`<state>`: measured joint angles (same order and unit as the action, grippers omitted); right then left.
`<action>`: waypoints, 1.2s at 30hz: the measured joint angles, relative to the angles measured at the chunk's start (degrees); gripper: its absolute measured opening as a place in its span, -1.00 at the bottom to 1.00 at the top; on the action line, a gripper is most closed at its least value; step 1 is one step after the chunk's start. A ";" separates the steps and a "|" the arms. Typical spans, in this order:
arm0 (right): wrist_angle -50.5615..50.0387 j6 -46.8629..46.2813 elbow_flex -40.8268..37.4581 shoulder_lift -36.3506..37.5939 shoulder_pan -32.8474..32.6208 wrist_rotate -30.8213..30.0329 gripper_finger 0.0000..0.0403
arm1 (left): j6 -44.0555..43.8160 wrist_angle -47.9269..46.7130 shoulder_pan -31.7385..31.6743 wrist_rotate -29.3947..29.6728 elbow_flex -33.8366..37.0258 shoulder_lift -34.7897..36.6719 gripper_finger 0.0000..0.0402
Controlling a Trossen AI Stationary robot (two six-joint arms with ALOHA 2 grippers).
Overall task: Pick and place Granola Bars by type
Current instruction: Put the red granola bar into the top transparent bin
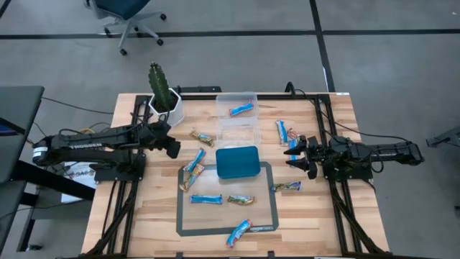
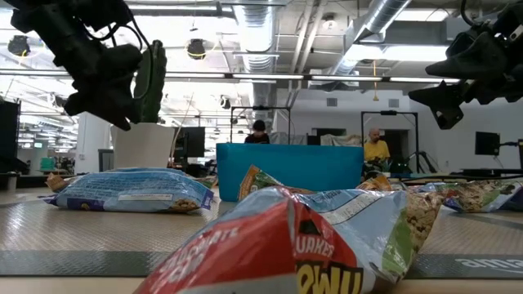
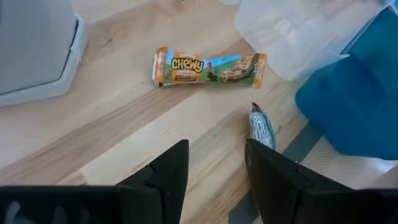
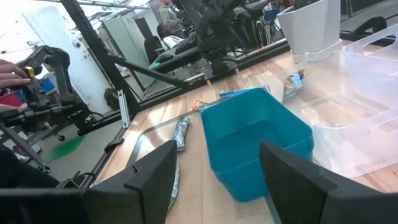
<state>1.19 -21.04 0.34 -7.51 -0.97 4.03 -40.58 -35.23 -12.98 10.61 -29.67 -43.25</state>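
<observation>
Several granola bars lie flat on the table. A tan Chewy bar [image 3: 208, 67] [image 1: 203, 137] and a blue bar [image 1: 194, 160] lie just ahead of my left gripper [image 3: 214, 168] [image 1: 172, 147], which hovers open above the wood. My right gripper [image 4: 217, 155] [image 1: 295, 155] hovers open right of the teal tray [image 1: 237, 162] [image 4: 255, 143], near a blue bar [image 1: 282, 132] and a tan bar [image 1: 286, 186]. More bars [image 1: 206, 199] [image 1: 241, 199] [image 1: 238, 232] lie on the grey mat. One blue bar [image 1: 241, 109] lies in the clear box [image 1: 237, 119].
A white pot [image 1: 165, 104] with a cactus stands at the far left, close behind my left arm. The clear box [image 3: 298, 31] sits just beyond the teal tray. The grey mat [image 1: 183, 216] covers the near middle. People show in the room beyond [image 2: 376, 151].
</observation>
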 joint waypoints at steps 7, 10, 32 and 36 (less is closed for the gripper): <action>0.02 0.00 0.00 -0.01 0.00 0.00 0.10 | -5.69 3.01 2.78 -4.37 0.00 -6.09 -0.25; 0.01 0.00 0.00 -0.01 -0.01 0.00 0.10 | -8.41 3.15 4.30 -4.85 -1.15 -10.77 -0.25; 0.03 0.00 0.00 -0.01 -0.02 0.00 0.10 | -4.64 -3.02 9.67 -5.89 -17.96 -35.70 -0.25; 0.02 0.00 0.00 -0.02 -0.02 0.00 0.10 | -4.26 -1.69 9.69 -6.92 -18.01 -36.66 -0.25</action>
<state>1.21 -21.04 0.34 -7.53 -0.99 4.03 -44.84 -36.92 -3.29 3.70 -47.68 -79.90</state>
